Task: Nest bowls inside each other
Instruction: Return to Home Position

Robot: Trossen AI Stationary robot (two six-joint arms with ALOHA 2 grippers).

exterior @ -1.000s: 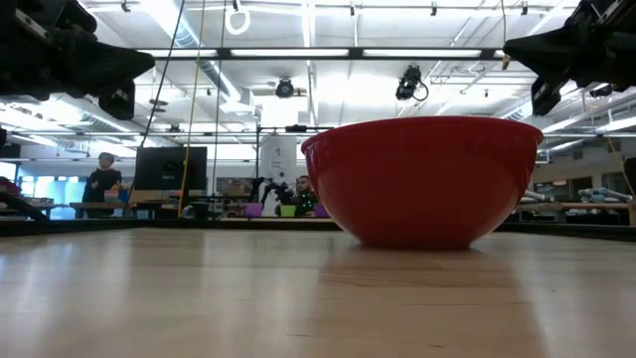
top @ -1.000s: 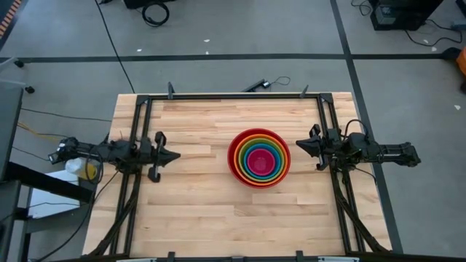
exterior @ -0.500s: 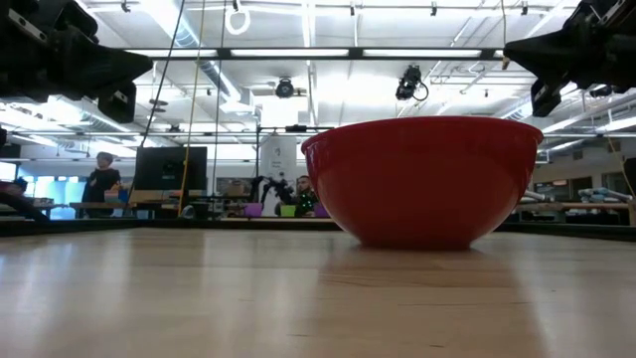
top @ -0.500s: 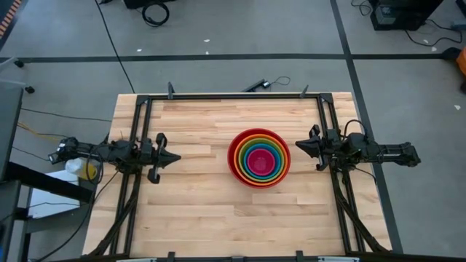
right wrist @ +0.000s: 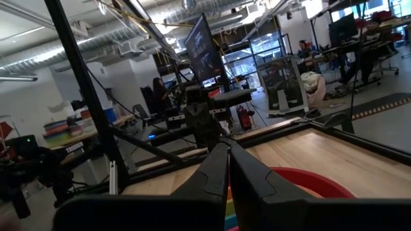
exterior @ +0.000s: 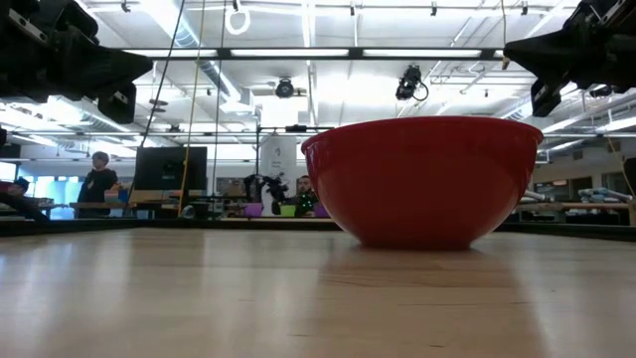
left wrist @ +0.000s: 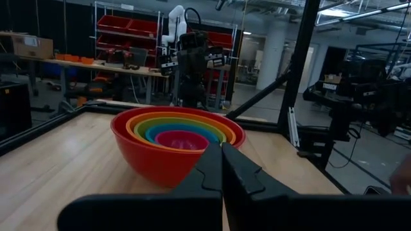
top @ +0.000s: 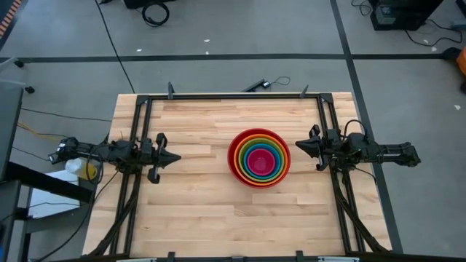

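The bowls [top: 259,157] stand nested on the wooden table, right of its middle: red outermost, then orange, lime green and blue, with magenta pink innermost [left wrist: 182,140]. The low view shows only the red bowl's wall [exterior: 421,181], resting on its base. My left gripper [top: 177,156] hovers shut above the table's left side, pointing level toward the bowls. My right gripper [top: 298,145] hovers shut just right of the stack, pointing level at it. Neither touches anything.
A black metal frame [top: 233,96] runs along the table's far edge and down both sides beneath the arms. Bare wood lies in front of, behind and left of the bowls. People and workbenches [exterior: 99,184] show in the room beyond the table.
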